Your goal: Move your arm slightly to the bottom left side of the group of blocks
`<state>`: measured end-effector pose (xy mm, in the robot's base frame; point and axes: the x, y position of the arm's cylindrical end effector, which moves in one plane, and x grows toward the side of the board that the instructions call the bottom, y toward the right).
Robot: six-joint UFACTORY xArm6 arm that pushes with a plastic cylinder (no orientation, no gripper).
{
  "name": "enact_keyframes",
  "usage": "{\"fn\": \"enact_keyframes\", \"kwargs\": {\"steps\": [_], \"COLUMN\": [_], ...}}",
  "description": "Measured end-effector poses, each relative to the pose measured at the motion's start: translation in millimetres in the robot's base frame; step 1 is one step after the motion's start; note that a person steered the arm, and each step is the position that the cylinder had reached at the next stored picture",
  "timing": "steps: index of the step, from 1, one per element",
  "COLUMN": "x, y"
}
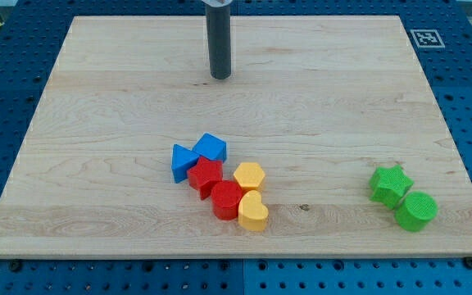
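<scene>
On a wooden board (97, 98), a cluster of 6 blocks is seen below centre: a blue block (183, 161) at its left edge, touched by a second blue block (211, 147), then a red star (206, 175), a red cylinder (226, 200), a yellow hexagon (250, 175) and a yellow heart (252, 213). My tip (220, 76) is set well above the cluster, toward the view's top; no jaws are fitted to the rod. Well apart at the view's right, a green star (391, 183) is touched by a green cylinder (417, 211).
</scene>
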<state>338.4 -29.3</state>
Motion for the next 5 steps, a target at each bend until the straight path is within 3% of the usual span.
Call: {"fn": "enact_keyframes", "kwargs": {"steps": [4, 5], "x": [6.3, 34.9], "y": [0.6, -21.8]}}
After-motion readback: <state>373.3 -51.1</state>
